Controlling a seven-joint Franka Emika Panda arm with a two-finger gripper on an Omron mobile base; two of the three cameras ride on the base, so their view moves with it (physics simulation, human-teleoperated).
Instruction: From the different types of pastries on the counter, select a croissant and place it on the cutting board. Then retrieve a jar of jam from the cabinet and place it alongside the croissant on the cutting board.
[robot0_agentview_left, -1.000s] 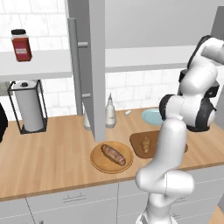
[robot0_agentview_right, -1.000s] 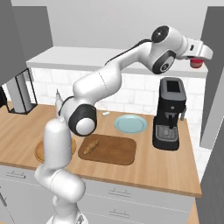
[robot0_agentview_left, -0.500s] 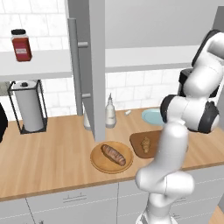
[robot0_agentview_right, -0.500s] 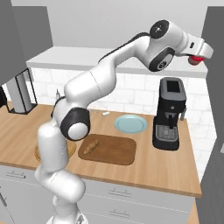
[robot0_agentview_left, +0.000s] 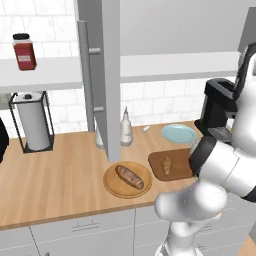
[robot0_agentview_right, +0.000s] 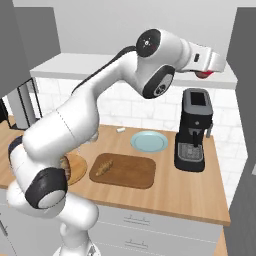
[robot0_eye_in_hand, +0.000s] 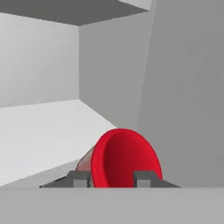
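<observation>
- The small squat red-topped jar of jam is seen pinched between the jaws at the white cabinet shelf, red top facing the hand camera, its axis along the jaws.
- Its pale body is mostly hidden behind the top.
- The small golden-brown croissant is seen lying on the dark brown rectangular cutting board on the table.

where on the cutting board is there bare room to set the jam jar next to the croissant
The cutting board is bare across its middle and the end nearer the coffee machine; the croissant sits at the end by the round wooden plate. The light-blue plate borders the board's far edge. The tool holds the jam jar.
</observation>
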